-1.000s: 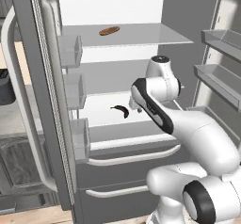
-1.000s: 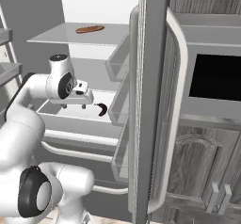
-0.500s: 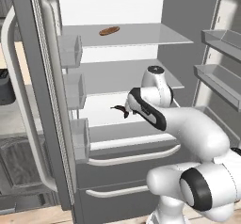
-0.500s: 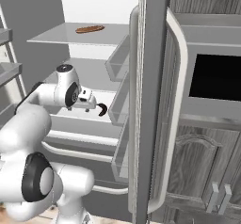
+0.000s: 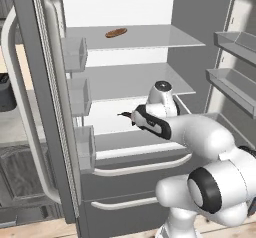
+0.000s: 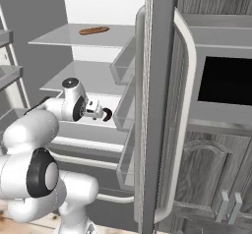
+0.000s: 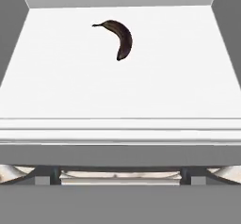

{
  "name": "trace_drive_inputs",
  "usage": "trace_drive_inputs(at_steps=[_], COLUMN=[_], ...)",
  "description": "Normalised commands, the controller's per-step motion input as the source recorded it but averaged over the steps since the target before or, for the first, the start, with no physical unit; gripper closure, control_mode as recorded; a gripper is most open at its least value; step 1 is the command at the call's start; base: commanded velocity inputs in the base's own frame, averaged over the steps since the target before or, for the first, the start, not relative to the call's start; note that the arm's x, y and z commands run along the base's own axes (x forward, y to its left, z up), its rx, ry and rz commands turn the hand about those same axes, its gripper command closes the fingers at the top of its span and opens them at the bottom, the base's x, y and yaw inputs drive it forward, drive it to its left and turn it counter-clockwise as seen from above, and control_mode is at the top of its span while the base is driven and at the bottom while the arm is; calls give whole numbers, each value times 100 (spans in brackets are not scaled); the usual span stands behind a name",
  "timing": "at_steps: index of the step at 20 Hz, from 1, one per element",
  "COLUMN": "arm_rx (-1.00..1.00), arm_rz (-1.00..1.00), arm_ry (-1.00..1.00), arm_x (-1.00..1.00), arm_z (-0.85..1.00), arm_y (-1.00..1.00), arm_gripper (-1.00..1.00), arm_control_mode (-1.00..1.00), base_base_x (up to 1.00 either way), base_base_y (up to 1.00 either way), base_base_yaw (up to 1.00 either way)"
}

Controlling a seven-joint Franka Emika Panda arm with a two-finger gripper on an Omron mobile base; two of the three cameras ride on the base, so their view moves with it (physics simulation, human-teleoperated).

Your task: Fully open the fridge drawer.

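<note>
Handle first: in the hand view the long pale bar handle [image 7: 120, 174] lies across the frame at six o'clock, nearest the camera. Just beyond it is the grey top edge of the fridge drawer [image 7: 120, 153]. Beyond that the fridge's white floor runs toward twelve o'clock. From the left base view the drawer [image 5: 132, 182] sits above the like lower drawer [image 5: 127, 217], under the arm's forearm, and looks fully shut.

The step in hand is, I judge, getting onto that bar. The gripper [image 6: 96, 111] hovers above and behind the drawer front, over the white floor, not on the handle. To do it well it should drop toward six o'clock and take the bar near its middle, so the wide front does not skew. The pull should then run straight back along the runners until the drawer stops. An off-centre grip risks jamming it.

A dark banana [image 7: 123, 37] lies farther in, at twelve o'clock in the hand view, well clear of the handle.

I cannot tell how the jaws stand, since the fingertips are not clear in the hand view and the wrist masks them from the base. How far the drawer can travel is hidden by the arm. A small brown item [image 5: 116, 32] on the top shelf [image 5: 165, 39] is too small to name.
</note>
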Motion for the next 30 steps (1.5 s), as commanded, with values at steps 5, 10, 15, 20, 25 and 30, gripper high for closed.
trace_drive_inputs(at_steps=[5, 10, 15, 20, 25, 30], arm_rx=[0, 0, 0, 0, 0, 0], arm_rz=[0, -1, 0, -1, 0, 0], arm_ry=[0, 0, 0, 0, 0, 0], arm_x=[28, 26, 16, 6, 0, 0], arm_z=[-20, -14, -21, -24, -23, -22], arm_y=[0, 0, 0, 0, 0, 0], arm_gripper=[-100, -100, -100, -100, -100, -100], arm_control_mode=[-100, -100, -100, -100, -100, -100], base_base_x=[0, 0, 0, 0, 0, 0], base_base_y=[0, 0, 0, 0, 0, 0], base_base_yaw=[0, 0, 0, 0, 0, 0])
